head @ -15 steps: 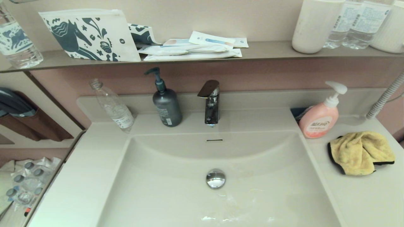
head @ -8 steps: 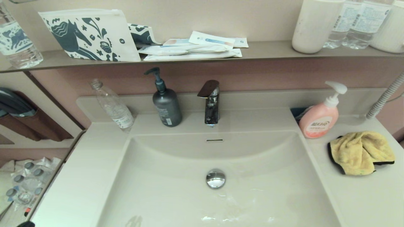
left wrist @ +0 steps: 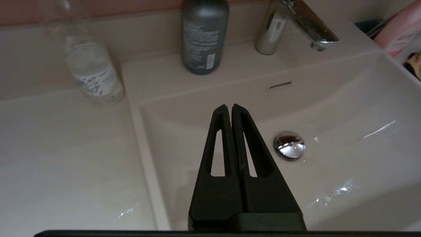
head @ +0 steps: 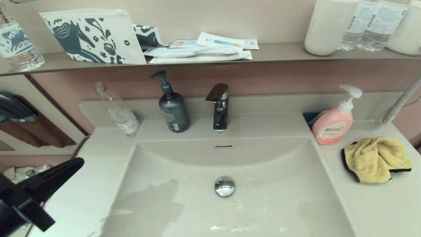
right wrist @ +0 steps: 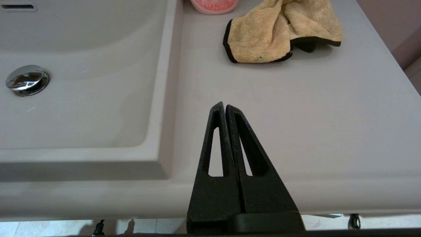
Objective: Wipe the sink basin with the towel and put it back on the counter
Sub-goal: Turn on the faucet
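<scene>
The mustard-yellow towel with black trim lies crumpled on the cream counter to the right of the sink basin; the right wrist view shows the towel too. A chrome drain plug sits mid-basin. My left gripper reaches in from the lower left, above the counter beside the basin's left rim, shut and empty. My right gripper is out of the head view; it hovers shut and empty over the counter's front edge, well short of the towel.
Behind the basin stand a chrome faucet, a grey pump bottle and a tilted clear bottle. A pink soap dispenser stands just left of the towel. The wall shelf carries pouches, packets and bottles.
My left arm has risen into view at the lower left, its gripper now over the counter by the basin's left rim, casting a shadow into the basin. The towel has not moved.
</scene>
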Motion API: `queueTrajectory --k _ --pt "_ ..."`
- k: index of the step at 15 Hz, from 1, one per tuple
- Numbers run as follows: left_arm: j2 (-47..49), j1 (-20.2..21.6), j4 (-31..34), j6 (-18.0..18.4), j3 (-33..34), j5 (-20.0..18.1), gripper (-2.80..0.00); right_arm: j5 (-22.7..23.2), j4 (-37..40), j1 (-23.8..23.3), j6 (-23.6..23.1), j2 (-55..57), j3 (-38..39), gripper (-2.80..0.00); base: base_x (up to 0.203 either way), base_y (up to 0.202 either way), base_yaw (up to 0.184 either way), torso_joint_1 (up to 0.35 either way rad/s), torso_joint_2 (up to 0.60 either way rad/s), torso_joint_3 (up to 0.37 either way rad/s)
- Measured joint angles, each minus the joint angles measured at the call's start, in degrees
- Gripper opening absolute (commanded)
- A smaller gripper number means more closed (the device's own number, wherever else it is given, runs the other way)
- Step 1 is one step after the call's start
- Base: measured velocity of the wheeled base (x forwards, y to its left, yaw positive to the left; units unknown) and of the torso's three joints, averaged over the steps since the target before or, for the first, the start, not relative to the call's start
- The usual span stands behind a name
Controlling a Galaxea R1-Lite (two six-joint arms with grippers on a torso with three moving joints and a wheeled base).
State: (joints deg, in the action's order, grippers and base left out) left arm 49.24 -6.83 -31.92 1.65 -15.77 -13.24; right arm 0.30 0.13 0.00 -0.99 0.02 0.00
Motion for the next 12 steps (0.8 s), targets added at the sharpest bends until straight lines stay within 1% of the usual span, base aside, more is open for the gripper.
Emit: queueTrajectory --k 2,4,9,11,12 --pt "5.3 -4.3 -2.9 0.0 -1.6 2.7 -2.80 0.0 0.0 0.0 0.0 0.0 0.0 -2.80 0.000 0.000 0.000 0.000 0.00 0.000" --pt "10.3 -8.7 -7.0 0.0 -2.6 6.7 -2.80 0.0 0.0 0.0 0.0 0.0 0.0 -2.80 0.000 0.000 0.000 0.000 0.00 0.000" --pt "24.0 -19.8 -24.2 0.1 -3.5 18.9 -2.80 0.0 0.0 0.0 0.0 0.0 0.0 -2.80 0.000 0.000 0.000 0.000 0.00 0.000" --pt "29.5 -23.0 -29.6 1.2 -4.9 22.4 -2.80 0.0 0.0 0.0 0.0 0.0 0.0 -2.80 0.000 0.000 0.000 0.000 0.00 0.000" --pt "31.6 -24.4 -30.9 1.7 -6.0 23.7 -2.80 0.0 0.0 0.0 0.0 0.0 0.0 -2.80 0.000 0.000 0.000 0.000 0.00 0.000"
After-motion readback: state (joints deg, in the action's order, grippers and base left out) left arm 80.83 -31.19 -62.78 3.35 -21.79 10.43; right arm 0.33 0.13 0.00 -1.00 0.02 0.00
